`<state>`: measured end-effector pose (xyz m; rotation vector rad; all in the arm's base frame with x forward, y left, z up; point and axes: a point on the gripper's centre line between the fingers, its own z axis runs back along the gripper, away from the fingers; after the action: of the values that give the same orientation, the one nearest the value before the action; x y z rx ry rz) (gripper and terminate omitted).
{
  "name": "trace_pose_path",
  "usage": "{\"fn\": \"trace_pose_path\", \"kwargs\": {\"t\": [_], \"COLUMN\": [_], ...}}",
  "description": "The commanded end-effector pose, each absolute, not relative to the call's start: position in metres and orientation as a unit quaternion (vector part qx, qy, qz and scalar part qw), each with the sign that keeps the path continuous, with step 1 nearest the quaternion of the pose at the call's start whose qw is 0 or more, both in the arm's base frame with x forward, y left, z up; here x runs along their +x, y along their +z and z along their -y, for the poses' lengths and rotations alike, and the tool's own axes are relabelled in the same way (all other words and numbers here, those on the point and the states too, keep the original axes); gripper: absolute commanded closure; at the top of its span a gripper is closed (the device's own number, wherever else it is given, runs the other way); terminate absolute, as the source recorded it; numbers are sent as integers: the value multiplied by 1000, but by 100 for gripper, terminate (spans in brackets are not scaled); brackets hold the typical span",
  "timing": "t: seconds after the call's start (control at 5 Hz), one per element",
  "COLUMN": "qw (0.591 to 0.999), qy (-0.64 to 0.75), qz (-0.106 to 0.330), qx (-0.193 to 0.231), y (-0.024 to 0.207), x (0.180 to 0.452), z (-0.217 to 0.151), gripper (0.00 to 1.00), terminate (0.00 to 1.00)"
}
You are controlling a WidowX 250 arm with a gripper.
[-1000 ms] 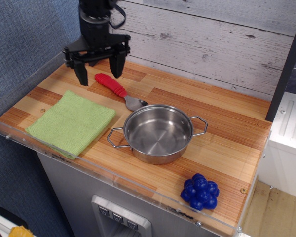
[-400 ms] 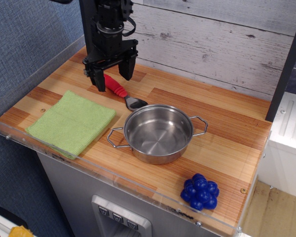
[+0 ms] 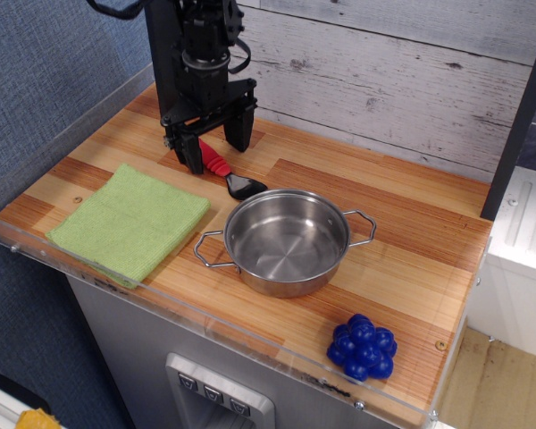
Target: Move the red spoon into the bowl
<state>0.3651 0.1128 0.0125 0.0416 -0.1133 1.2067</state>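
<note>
Two fingers of my end effector (image 3: 216, 143) straddle the red spoon (image 3: 221, 170), spread apart, not yet gripping.
I see the spoon lying on the wooden surface (image 3: 402, 223), its metal tip just beside the bowl (image 3: 286, 241).

Upper end of the red spoon (image 3: 216, 164) handle hidden behind the gripper (image 3: 215, 147); arm above cut off by the top edge; contact between fingers and handle impossible to tell; yellow object (image 3: 36, 419) clipped at bottom-left corner
</note>
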Motion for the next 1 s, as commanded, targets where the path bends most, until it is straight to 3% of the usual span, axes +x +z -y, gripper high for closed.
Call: {"fn": "trace_pose_path", "kwargs": {"t": [0.0,0.2,0.8], "qw": [820,821,813], "qy": [568,567,577], "qz": [70,72,73], "qx": [12,9,-8], "y": [22,22,34], "x": [367,367,373], "z": [-124,-124,-124], "gripper": [0,100,100], "terminate": [0,0,0]}}
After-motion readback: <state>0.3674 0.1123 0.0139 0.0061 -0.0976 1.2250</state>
